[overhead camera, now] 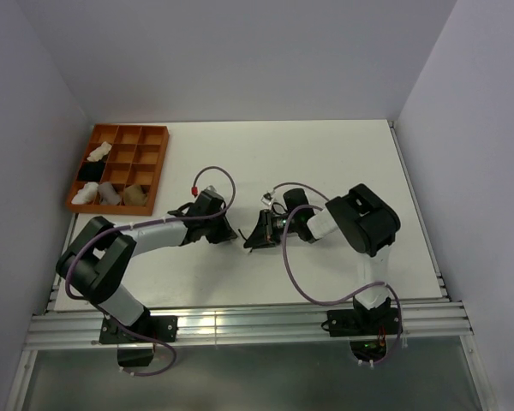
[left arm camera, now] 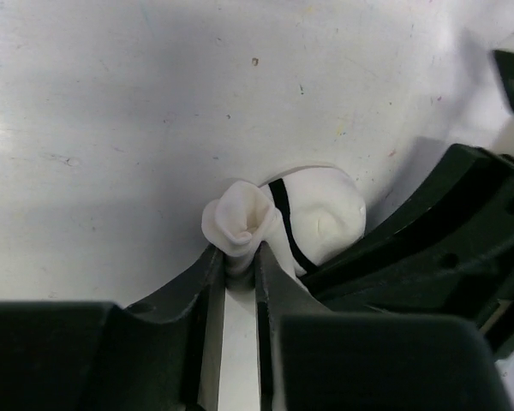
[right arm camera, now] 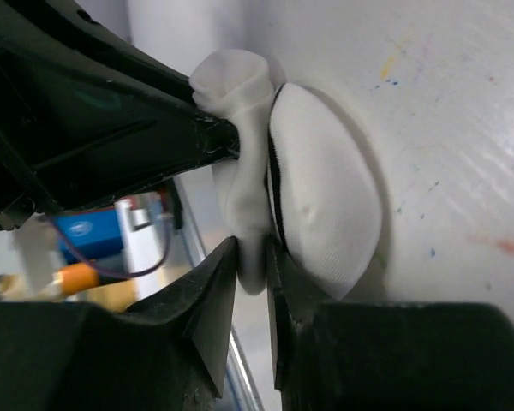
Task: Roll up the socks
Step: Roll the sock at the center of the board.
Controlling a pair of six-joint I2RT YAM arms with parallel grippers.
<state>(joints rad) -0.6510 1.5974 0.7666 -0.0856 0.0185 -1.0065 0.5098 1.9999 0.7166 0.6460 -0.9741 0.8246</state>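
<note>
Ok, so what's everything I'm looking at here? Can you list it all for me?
Sock: one, white with a dark stripe, rolled, mid-table between the two tools.
Tray: one, orange, divided into compartments, far left of the table.
Bundles: about five, white, black, grey, tan, in the tray's left and near compartments.
Table: one, white, under everything.
Cables: purple, one looping along each arm.
Arms: two, black and grey, left arm and right arm, bases at the near edge.
Left tool: black, pinching the sock's bunched end.
Right tool: black, closed on the sock's fabric.
</note>
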